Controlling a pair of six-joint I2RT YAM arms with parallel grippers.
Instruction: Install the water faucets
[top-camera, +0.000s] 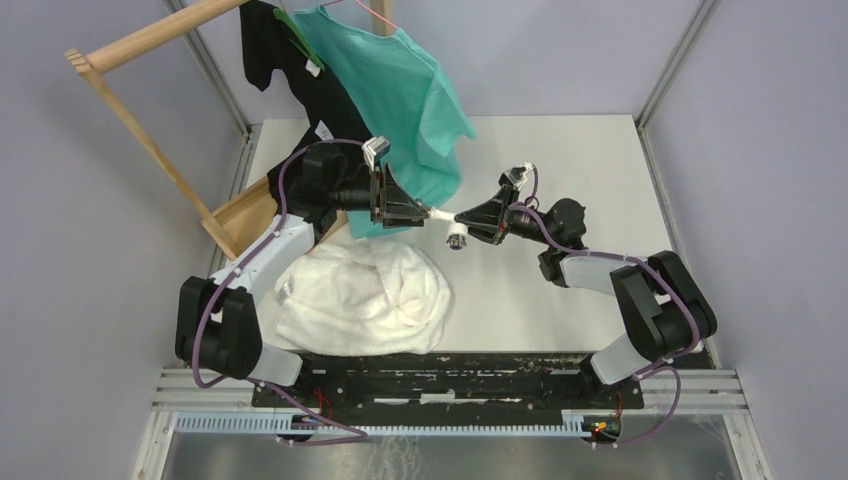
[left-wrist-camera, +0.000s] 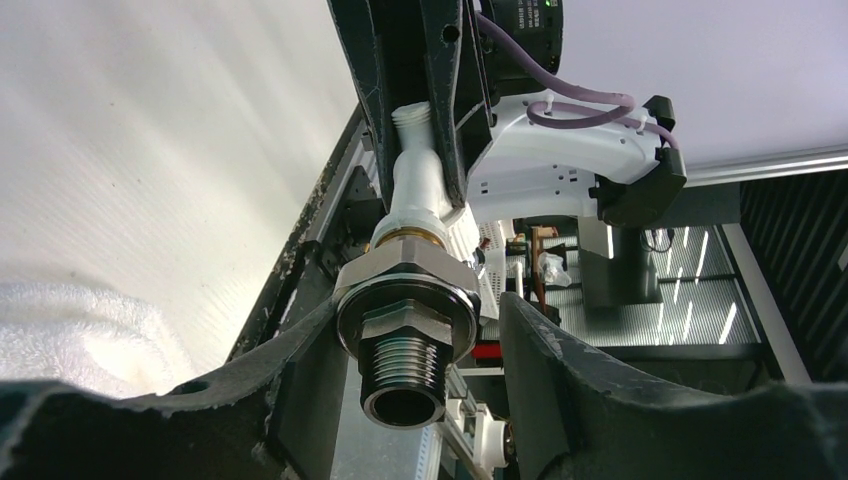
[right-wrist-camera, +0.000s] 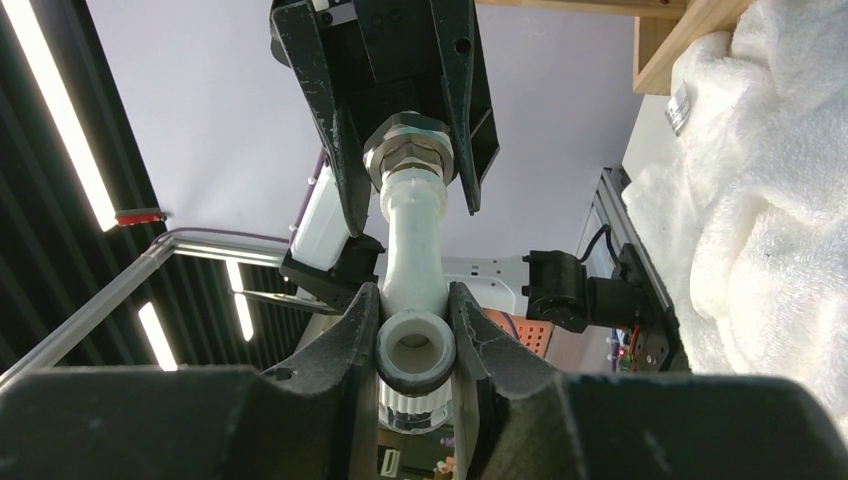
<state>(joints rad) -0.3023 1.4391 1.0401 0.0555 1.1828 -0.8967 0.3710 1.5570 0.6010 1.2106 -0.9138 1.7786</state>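
Note:
The white plastic spout (top-camera: 437, 213) hangs in the air between my two grippers, above the table. My right gripper (top-camera: 468, 217) is shut on its round open end (right-wrist-camera: 412, 350). A ribbed white knob (top-camera: 458, 238) hangs below it. The silver threaded fitting (left-wrist-camera: 405, 340) sits on the spout's far end (right-wrist-camera: 405, 145). My left gripper (top-camera: 408, 208) has its jaws around the fitting. In the left wrist view one finger (left-wrist-camera: 300, 340) touches the flange and the other finger (left-wrist-camera: 540, 350) stands a small gap away.
A white towel (top-camera: 360, 295) lies crumpled on the table below the left arm. A teal shirt (top-camera: 400, 90) and a black shirt (top-camera: 300, 70) hang from a wooden rack (top-camera: 150, 130) at the back left, close behind the left gripper.

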